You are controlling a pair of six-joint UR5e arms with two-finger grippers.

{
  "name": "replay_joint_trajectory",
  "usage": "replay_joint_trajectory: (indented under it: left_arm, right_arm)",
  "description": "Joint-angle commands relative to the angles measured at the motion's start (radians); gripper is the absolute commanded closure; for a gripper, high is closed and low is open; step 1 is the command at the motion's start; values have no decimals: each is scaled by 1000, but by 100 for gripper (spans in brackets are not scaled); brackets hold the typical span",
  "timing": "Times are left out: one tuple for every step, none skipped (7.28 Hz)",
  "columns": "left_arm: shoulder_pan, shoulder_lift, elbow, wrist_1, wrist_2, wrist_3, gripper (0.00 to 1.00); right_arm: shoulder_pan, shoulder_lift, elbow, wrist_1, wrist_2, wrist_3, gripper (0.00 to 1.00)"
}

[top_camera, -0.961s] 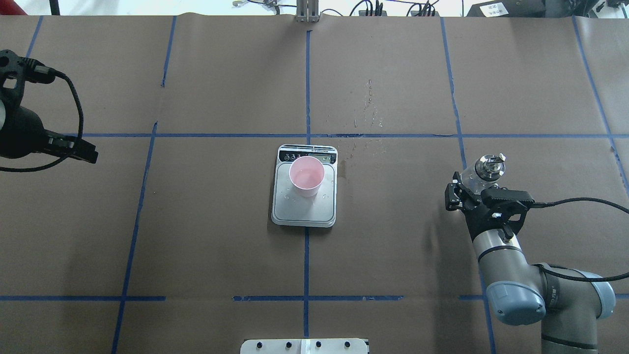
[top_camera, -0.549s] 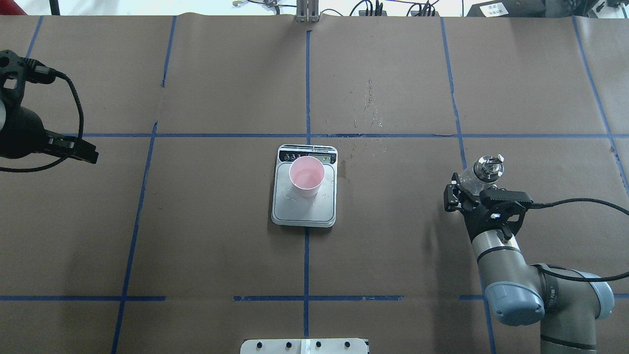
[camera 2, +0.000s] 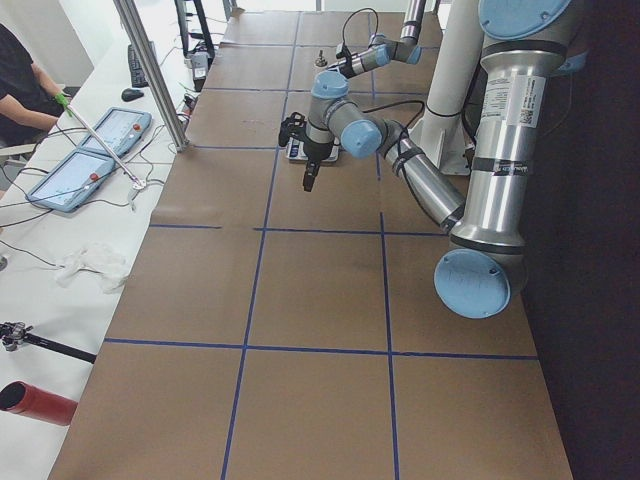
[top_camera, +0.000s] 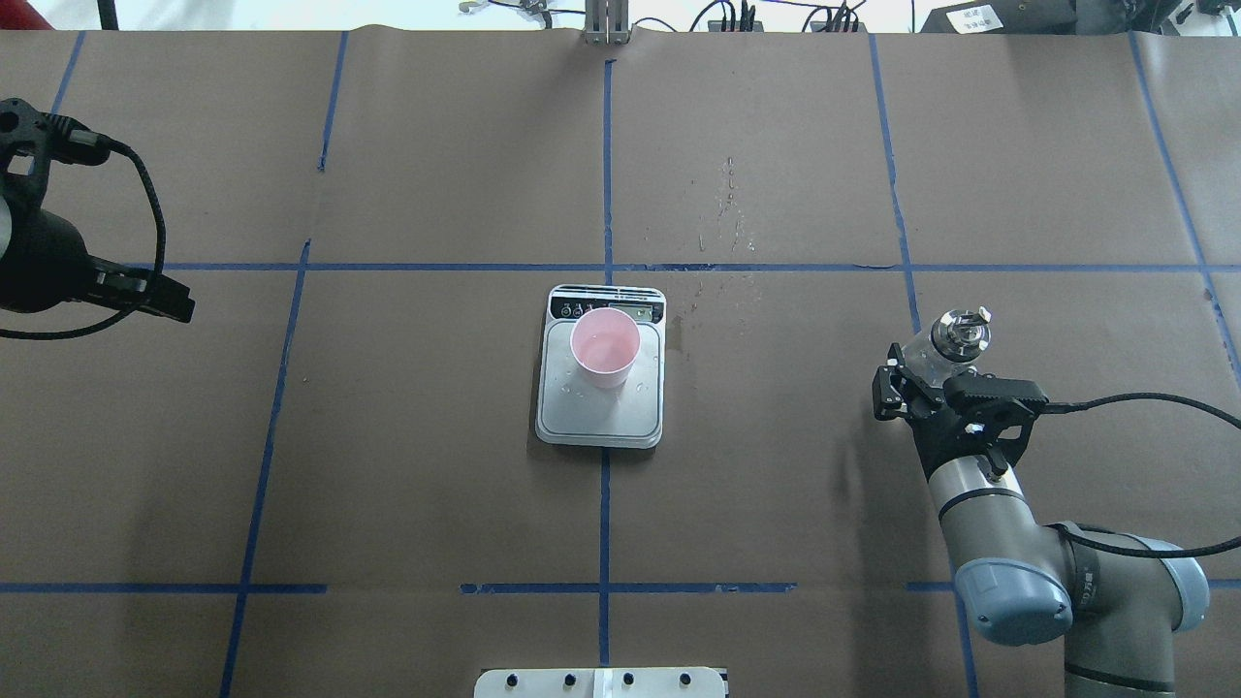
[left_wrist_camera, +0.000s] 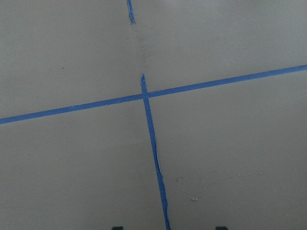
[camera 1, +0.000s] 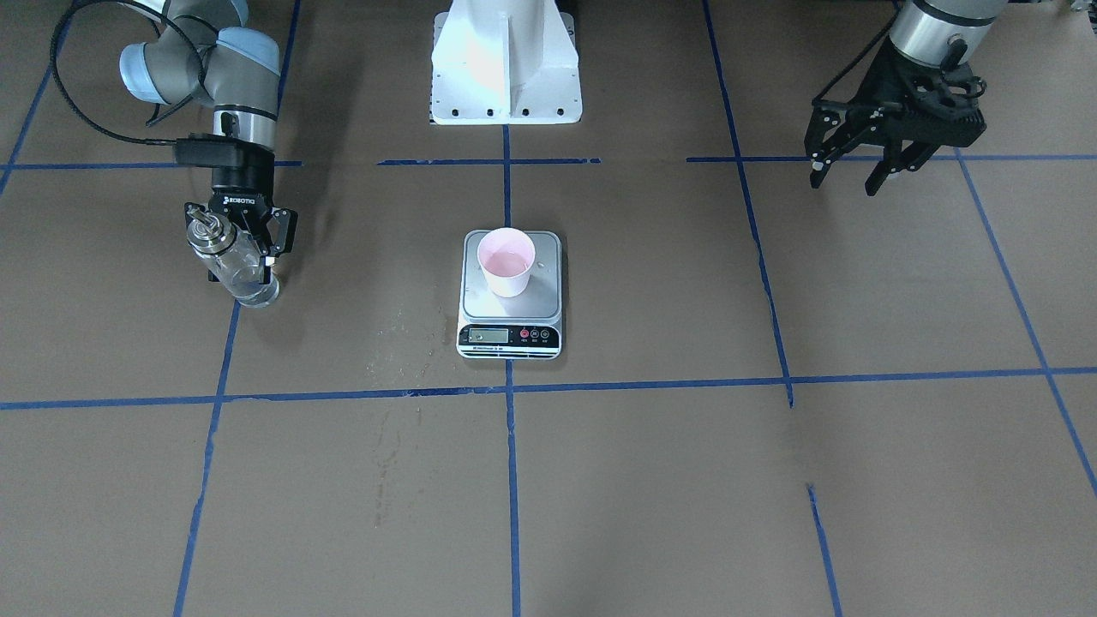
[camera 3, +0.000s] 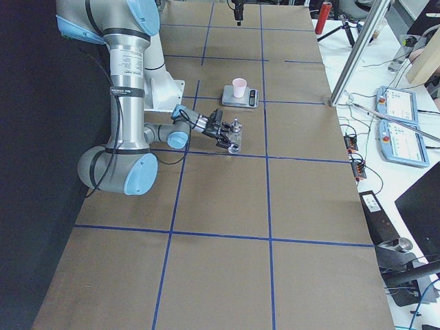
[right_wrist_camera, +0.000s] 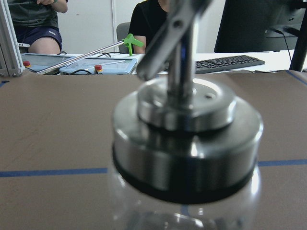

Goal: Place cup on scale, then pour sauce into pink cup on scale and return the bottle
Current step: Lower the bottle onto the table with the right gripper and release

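Observation:
The pink cup [top_camera: 605, 347] stands upright on the back half of the scale [top_camera: 601, 415] at the table's middle, with clear liquid in its bottom. Both also show in the front view, the cup [camera 1: 506, 261] on the scale [camera 1: 512, 334]. My right gripper [top_camera: 933, 366] is shut on the glass bottle [top_camera: 958, 332], which is upright, far right of the scale and low over the table. In the front view the bottle [camera 1: 250, 281] looks close to the paper; I cannot tell if it touches. Its silver cap [right_wrist_camera: 187, 139] fills the right wrist view. My left gripper [camera 1: 844, 182] is open, empty and raised at the far left.
Small water droplets [top_camera: 727, 218] lie on the brown paper beyond and right of the scale. The white robot base [camera 1: 506, 60] stands at the table's near edge. Operators, tablets [camera 3: 399, 127] and cables sit past the far edge.
My right gripper and the bottle have hardly moved. The left arm, the cup and the scale have not moved.

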Motion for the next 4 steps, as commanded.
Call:
replay_joint_trajectory:
  left_arm:
    - [0, 1, 0, 0, -2, 0, 29]
    - [0, 1, 0, 0, 0, 0, 29]
    - [0, 1, 0, 0, -2, 0, 29]
    - [0, 1, -2, 0, -2, 0, 29]
  right_arm:
    - [-5, 1, -1, 0, -1, -2, 4]
    - [-8, 1, 0, 0, -1, -2, 0]
    - [-9, -1, 6, 0, -1, 0, 0]
    - [-11, -2, 8, 2, -1, 0, 0]
